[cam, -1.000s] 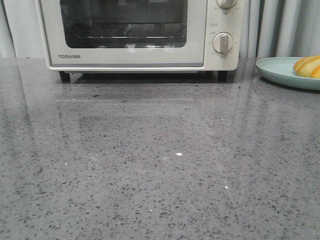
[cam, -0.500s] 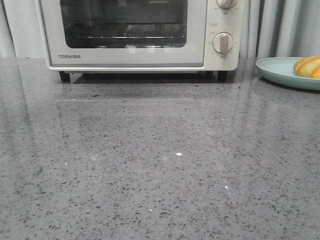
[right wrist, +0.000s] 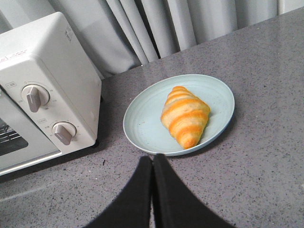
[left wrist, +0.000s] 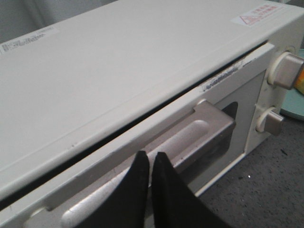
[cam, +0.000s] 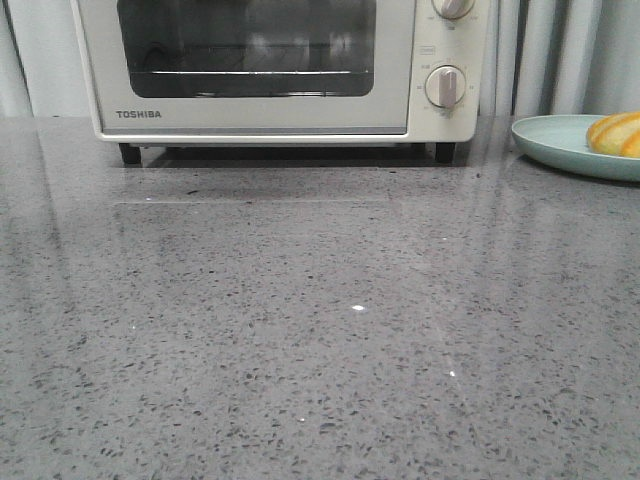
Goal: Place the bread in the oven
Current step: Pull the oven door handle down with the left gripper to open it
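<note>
The cream-white TOSHIBA oven [cam: 260, 115] stands at the back of the grey counter. In the left wrist view its door [left wrist: 247, 104] is ajar, with a dark gap under the top panel. My left gripper [left wrist: 148, 156] is shut, its tips resting against the door's silver handle [left wrist: 199, 130]. The bread [right wrist: 185, 115], golden-orange with pale stripes, lies on a pale blue plate [right wrist: 142, 123] to the right of the oven [right wrist: 42, 85]. My right gripper [right wrist: 152, 159] is shut and empty, hovering over the counter just short of the plate's rim. Neither gripper shows in the front view, where the bread [cam: 617, 132] sits at the right edge.
Two round knobs [cam: 446, 86] are on the oven's right side. The plate [cam: 555, 140] is at the back right. Grey curtains hang behind the counter. The speckled counter stretches in front of the oven.
The reflections in the oven's window have shifted and the door has tipped slightly outward at its top. The plate and bread have not moved.
</note>
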Motion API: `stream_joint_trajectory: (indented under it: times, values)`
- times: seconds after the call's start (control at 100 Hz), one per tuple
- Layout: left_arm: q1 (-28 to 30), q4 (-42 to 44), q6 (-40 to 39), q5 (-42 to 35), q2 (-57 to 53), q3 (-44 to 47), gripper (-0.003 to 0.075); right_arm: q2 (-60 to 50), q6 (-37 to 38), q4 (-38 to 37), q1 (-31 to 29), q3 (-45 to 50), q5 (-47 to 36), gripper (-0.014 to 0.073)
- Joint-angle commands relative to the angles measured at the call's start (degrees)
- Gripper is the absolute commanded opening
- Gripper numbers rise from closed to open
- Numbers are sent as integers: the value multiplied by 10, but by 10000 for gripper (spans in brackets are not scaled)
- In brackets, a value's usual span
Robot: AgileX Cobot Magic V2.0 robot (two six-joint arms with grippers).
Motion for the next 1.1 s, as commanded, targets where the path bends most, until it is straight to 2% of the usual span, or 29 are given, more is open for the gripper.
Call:
stream_joint_trajectory:
  times: [0.0,0.19,0.31,0.51,0.88,0.95,1.09]
  values:
    - [-2,5,-4,46,-23,25,-22,4,-3,-9,0,-19,-33,-48]
    - [-2,-1,-19,55,-63,90,-22,4,-3,4,0,-19,-51,-48]
    - [-2,-6,-19,89,-73,125,-22,4,-3,6,0,-19,-73,-48]
    - [-2,-6,-19,82,-73,183,-22,4,-3,20,0,-19,-87,-48]
    - [-2,-9,-19,95,-101,197,-22,7,-3,35,0,-23,-87,-48]
    - [-2,-12,-19,97,-130,197,-22,19,-8,33,0,-36,-71,-46]
    - [-2,-31,-19,91,-208,197,-22,67,-86,34,0,-101,9,-20]
